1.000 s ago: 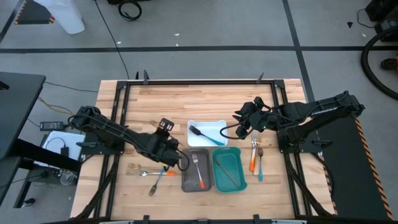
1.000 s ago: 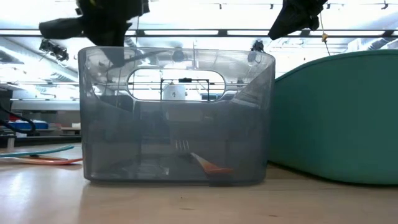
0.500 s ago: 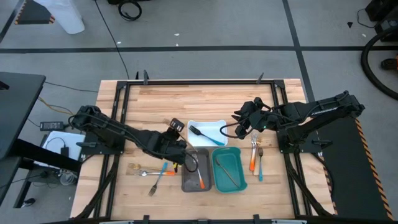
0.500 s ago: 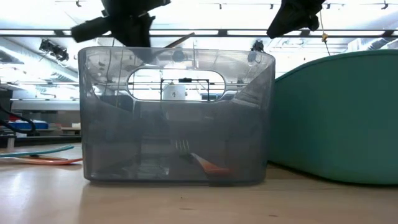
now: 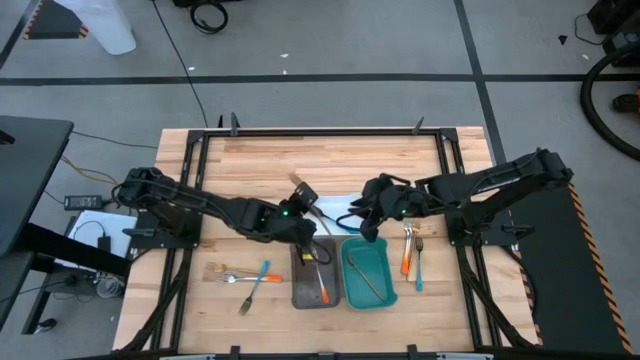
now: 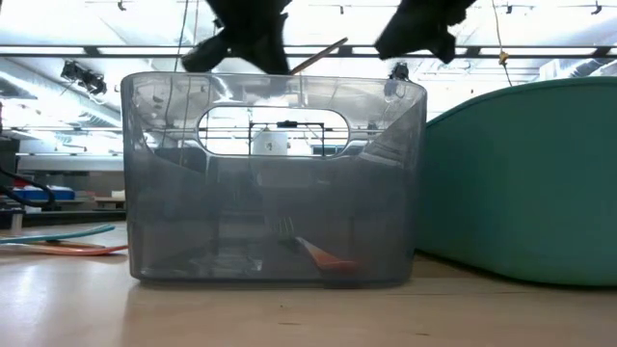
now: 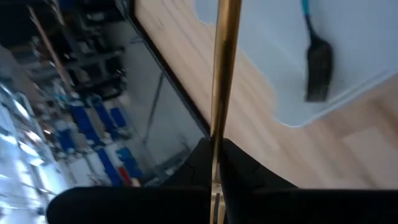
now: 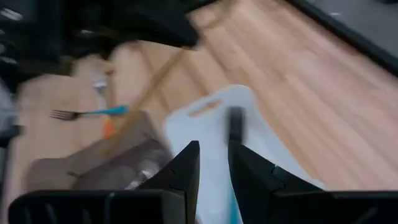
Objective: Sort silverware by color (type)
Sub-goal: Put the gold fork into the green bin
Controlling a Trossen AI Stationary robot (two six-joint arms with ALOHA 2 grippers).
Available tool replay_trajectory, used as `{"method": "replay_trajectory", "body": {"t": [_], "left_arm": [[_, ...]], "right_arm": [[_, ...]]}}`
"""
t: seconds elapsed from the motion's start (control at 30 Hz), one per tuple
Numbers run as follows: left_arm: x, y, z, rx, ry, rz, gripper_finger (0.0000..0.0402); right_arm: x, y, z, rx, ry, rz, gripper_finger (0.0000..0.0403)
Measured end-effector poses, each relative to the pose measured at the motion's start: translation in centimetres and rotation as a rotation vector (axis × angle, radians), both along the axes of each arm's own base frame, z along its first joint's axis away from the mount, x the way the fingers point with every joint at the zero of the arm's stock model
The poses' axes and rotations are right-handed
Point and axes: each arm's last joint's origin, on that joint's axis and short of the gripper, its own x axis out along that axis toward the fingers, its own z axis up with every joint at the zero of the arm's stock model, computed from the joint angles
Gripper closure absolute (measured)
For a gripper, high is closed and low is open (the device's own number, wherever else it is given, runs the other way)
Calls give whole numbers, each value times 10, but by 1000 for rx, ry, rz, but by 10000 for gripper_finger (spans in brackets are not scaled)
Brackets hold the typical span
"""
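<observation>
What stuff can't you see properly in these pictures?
- Gold utensil: left wrist view, left gripper hides one end, picture edge cuts the other; type unclear.
- White tray: high view, both arms cover part of it.
- Teal tray: low view, its wall hides the contents.

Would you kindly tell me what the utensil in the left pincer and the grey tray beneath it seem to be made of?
The utensil in the left pincer looks like gold-bronze metal: a thin, straight handle with a bright sheen along it. The grey tray looks like translucent smoked plastic, since the room behind and an orange-handled piece inside show through its glossy wall.
</observation>
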Motion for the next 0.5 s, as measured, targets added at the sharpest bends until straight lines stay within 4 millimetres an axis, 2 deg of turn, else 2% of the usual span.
{"method": "replay_trajectory", "body": {"t": [0.23, 0.5], "left_arm": [[10, -2, 9, 131, 2, -102, 381], [19, -18, 24, 247, -62, -219, 381]], "right_arm": [[7, -1, 10, 126, -132, 5, 308], [14, 1, 13, 229, -212, -32, 283]]}}
